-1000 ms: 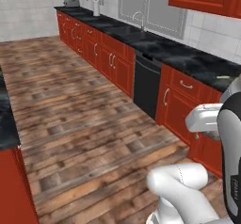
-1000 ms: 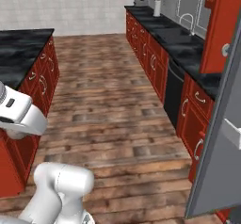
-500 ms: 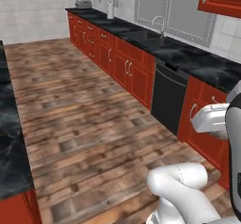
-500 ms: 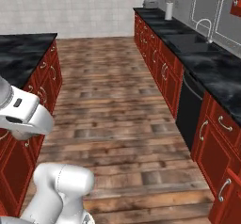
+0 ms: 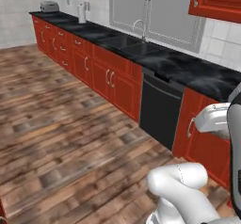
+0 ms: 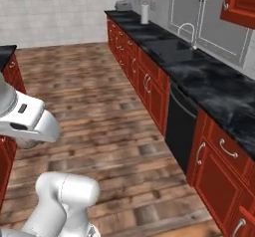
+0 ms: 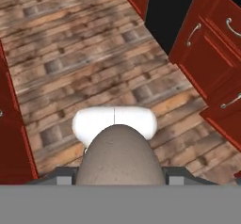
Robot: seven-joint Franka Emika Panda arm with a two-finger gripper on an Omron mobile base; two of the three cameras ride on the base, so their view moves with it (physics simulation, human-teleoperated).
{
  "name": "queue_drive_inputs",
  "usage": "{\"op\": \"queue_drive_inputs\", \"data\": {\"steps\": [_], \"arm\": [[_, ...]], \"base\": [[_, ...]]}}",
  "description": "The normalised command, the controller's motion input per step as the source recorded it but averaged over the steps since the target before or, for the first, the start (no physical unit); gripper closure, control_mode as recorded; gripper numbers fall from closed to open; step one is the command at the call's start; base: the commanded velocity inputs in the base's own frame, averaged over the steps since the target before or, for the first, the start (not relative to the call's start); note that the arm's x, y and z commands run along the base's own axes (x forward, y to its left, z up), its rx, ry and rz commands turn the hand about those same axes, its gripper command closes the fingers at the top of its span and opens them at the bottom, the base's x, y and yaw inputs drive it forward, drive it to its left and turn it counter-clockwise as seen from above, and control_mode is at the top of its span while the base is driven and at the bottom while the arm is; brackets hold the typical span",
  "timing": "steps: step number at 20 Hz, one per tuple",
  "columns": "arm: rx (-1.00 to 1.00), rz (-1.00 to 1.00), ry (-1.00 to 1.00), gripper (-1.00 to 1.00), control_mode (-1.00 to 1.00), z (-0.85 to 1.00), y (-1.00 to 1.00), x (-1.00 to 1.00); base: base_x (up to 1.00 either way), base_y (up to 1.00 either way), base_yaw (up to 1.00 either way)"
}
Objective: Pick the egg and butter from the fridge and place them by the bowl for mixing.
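In the hand view the egg (image 7: 117, 155) is a brownish-pink rounded oval, seen very close at the bottom centre. My gripper (image 7: 117, 175) is shut on the egg, and one grey fingertip (image 7: 65, 174) shows at each side of it. The wooden floor lies below the egg, with part of my white body directly under it. The butter, the fridge and the bowl are out of view.
A long black counter (image 5: 188, 70) on red cabinets runs along the wall. It has a sink tap (image 5: 140, 28), a black dishwasher (image 5: 160, 111) and a toaster (image 5: 49, 5). Wood floor (image 5: 56, 124) lies open to the left. An island's red cabinet (image 6: 14, 66) stands at the far left.
The whole scene has shifted in both base views, so the base has turned. The grey fridge door has left the right edge, and the counter run now fills more of the view.
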Motion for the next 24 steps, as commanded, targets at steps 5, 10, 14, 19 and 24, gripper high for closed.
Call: {"op": "queue_drive_inputs", "data": {"steps": [5,10,14,19,24], "arm": [[0.0,0.0,0.0,1.0,1.0,0.0,0.0,0.0],[0.0,0.0,0.0,1.0,1.0,0.0,0.0,0.0],[0.0,0.0,0.0,1.0,1.0,0.0,0.0,0.0],[0.0,0.0,0.0,1.0,1.0,0.0,0.0,0.0],[0.0,0.0,0.0,1.0,1.0,0.0,0.0,0.0]], "base": [[0.98,-0.27,-0.49],[0.78,-0.54,-0.54],[0.53,-0.69,-0.6],[0.53,-0.5,-0.62],[0.59,-0.02,-0.56]]}}
